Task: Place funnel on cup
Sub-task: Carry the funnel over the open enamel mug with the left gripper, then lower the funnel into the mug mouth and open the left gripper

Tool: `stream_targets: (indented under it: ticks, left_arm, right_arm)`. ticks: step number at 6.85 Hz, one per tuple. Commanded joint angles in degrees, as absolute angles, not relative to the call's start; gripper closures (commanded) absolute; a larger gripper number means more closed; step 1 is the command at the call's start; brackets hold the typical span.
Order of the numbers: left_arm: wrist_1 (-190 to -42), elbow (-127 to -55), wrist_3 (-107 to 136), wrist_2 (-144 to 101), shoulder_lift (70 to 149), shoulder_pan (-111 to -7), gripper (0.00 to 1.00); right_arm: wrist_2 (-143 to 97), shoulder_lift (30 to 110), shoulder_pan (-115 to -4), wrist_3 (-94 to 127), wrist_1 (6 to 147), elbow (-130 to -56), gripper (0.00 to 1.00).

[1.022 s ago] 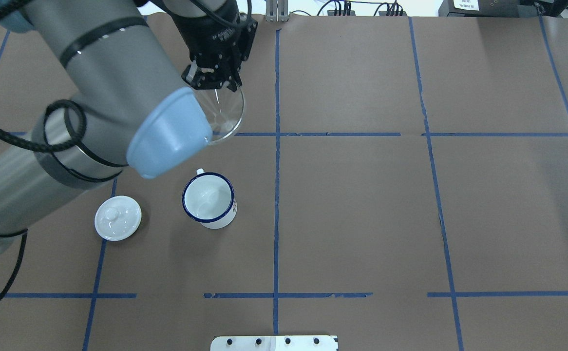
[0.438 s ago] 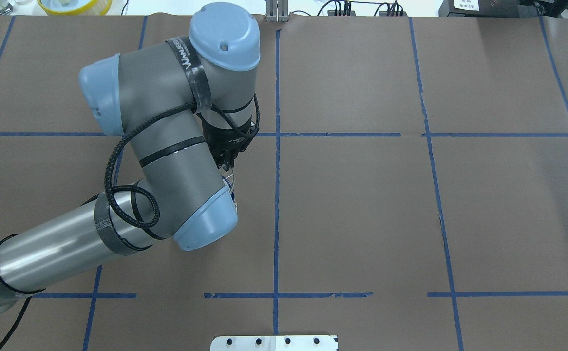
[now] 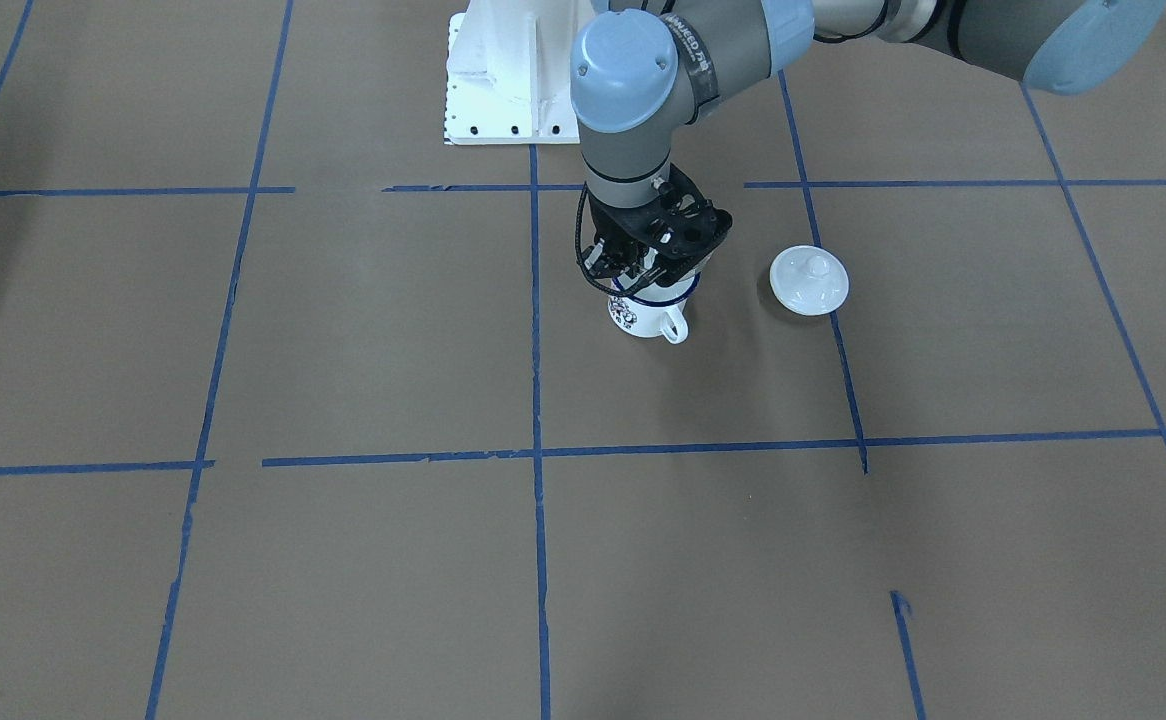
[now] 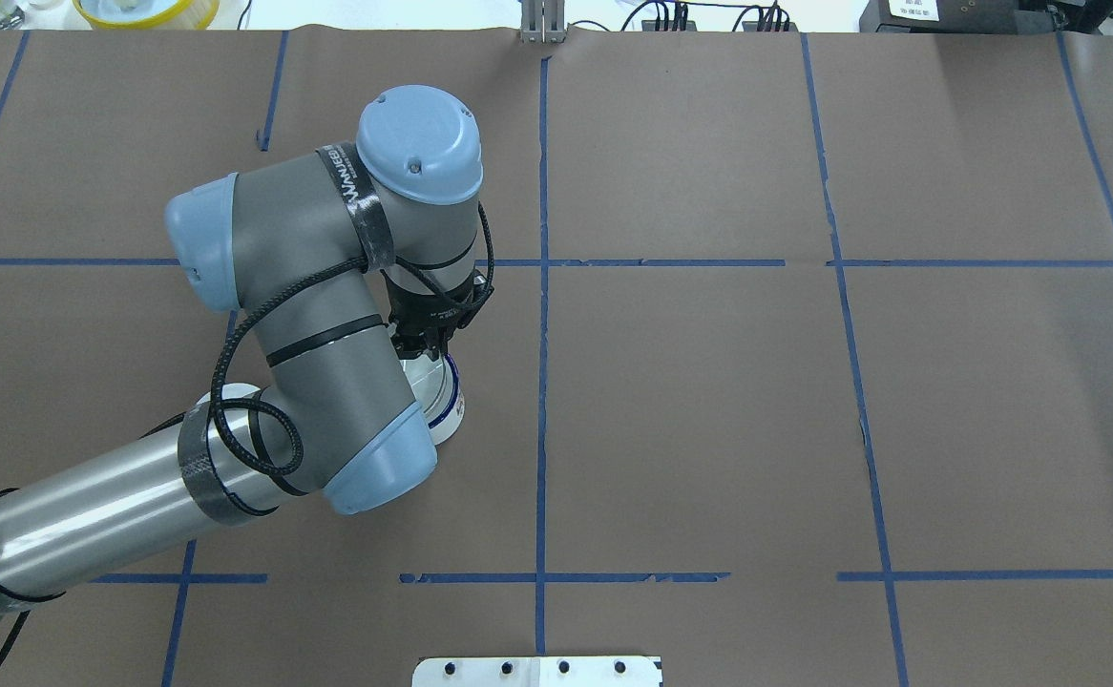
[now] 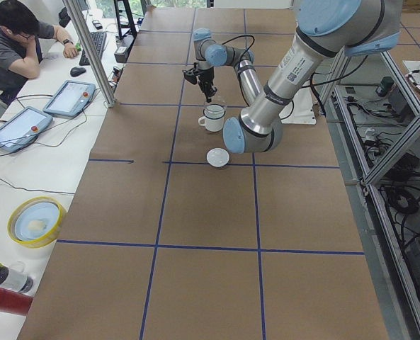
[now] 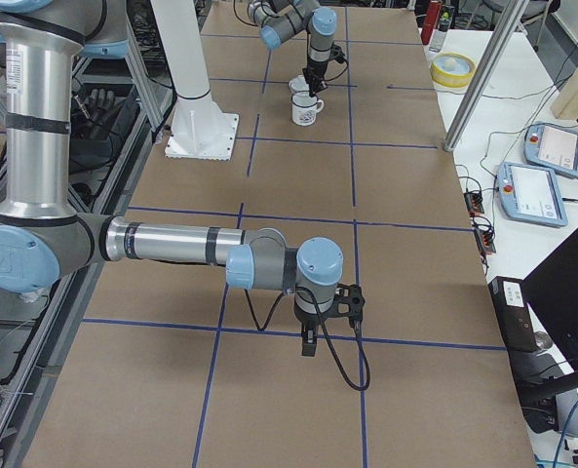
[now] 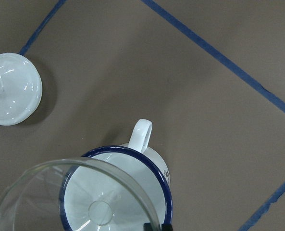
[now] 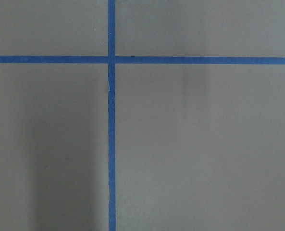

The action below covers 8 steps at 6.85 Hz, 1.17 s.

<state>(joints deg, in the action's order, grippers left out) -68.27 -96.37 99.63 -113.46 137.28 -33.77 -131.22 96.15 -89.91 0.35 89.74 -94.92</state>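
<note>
Jaws of the left gripper [image 3: 638, 272] pinch the funnel [image 7: 84, 202] at 1 rim edge, leaving its spout free, centred over the cup [image 7: 154, 163], bottom left in the wrist view. Whether the right gripper [image 6: 309, 343] is spread or pressed together, I cannot tell.

The black band [image 4: 358, 205] on the left arm [image 4: 327, 382] bears white lettering, perhaps "WANJEED".

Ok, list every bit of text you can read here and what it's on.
No text is legible.
Black band on the left arm: white lettering, too blurred to read.
The cup: dark print, too small to read.
White label beyond the table: too small.
</note>
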Motion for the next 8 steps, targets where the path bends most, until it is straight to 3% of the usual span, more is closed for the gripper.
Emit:
stream_targets:
  ticks: [1,8]
  left_arm:
    - [-69.4,-95.7,97.4,-112.8,136.8,-33.5,1.00]
    - [-72.3,-93.8,95.9,-112.8,136.8,-33.2,1.00]
  right_arm:
    - [-131.2,96.2,-89.9,0.4,89.7,-94.9,0.00]
    - [-131.2,96.2,-89.9,0.4,89.7,-94.9,0.00]
